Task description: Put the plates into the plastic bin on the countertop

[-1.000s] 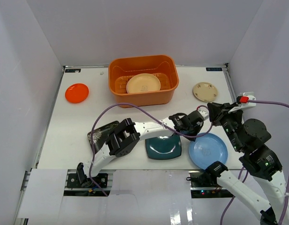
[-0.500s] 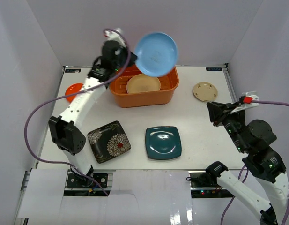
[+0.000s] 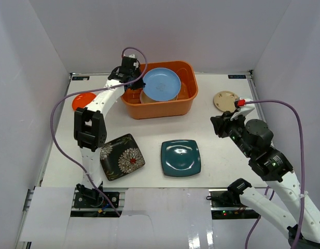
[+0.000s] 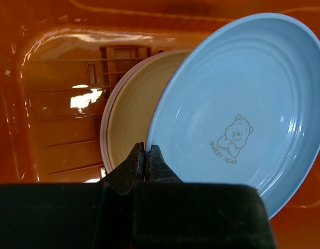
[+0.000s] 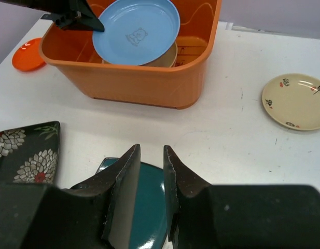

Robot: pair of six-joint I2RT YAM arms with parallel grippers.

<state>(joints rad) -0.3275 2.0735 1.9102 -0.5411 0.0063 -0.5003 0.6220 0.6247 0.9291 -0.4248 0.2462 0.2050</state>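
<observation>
In the top view, left arm: the left gripper (image 3: 136, 79) reaches over the rim of the plastic bin (image 3: 160, 110), pinching the edge of the light blue plate (image 3: 161, 84), which hangs tilted above the bin's inside.
In the top view, outside the bin: the orange-red plate (image 3: 83, 101), floral plate (image 3: 122, 156), teal plate (image 3: 180, 157) and small beige plate (image 3: 225, 100) lie on the countertop (image 3: 149, 130).
In the top view, right arm: the right gripper (image 3: 217, 126) hovers between the teal plate and the small beige plate, touching neither.
At the left wrist, grip: the left gripper (image 4: 147, 155) is clamped tight on the rim of the light blue plate (image 4: 237, 114).
At the left wrist, below: the cream plate (image 4: 131, 111) lies in the bin on a pink plate (image 4: 103, 132). Whether the blue one touches it, I cannot tell.
At the right wrist, claw: the right gripper (image 5: 151, 153) shows a narrow gap and holds nothing, with the teal plate (image 5: 149, 199) beneath.
Step in hand: probably setting the blue plate into the bin.
Next move: lower and level it over the cream plate, then part the left jaws. The right arm would need wider jaws to catch the teal plate's low rim.
</observation>
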